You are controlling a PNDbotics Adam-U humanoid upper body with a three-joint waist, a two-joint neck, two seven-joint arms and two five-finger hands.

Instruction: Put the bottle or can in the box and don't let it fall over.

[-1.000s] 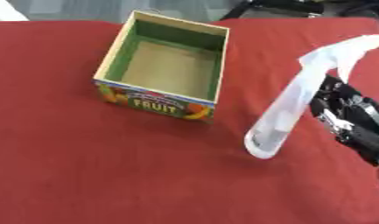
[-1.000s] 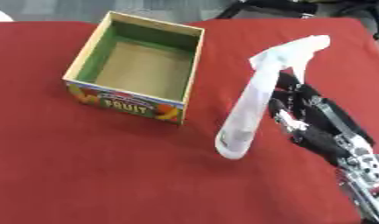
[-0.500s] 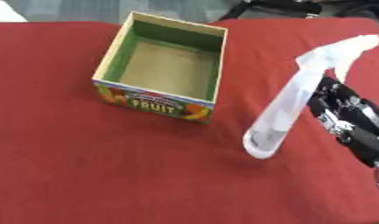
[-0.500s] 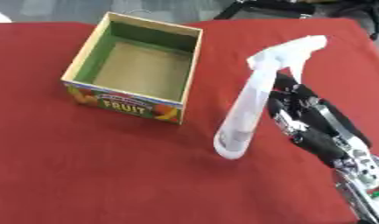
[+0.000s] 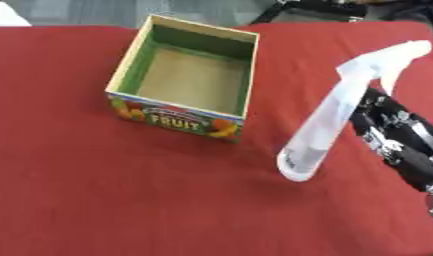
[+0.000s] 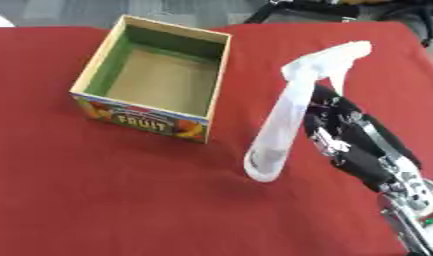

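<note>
A white spray bottle (image 6: 285, 127) leans over the red tablecloth, its base low on the left and its trigger head (image 6: 333, 57) up to the right. My right hand (image 6: 342, 137) comes in from the lower right, and its black fingers are open beside the bottle's upper body on the right side. The open cardboard box (image 5: 121, 75) with a green inside and a "FRUIT" label stands upright to the bottle's left, a short gap away, with nothing in it. I cannot tell whether the bottle's base touches the cloth. My left hand shows in neither view.
The red tablecloth (image 5: 97, 190) spreads wide in front of and left of the box. Dark equipment (image 6: 307, 7) lies past the table's far edge at the upper right.
</note>
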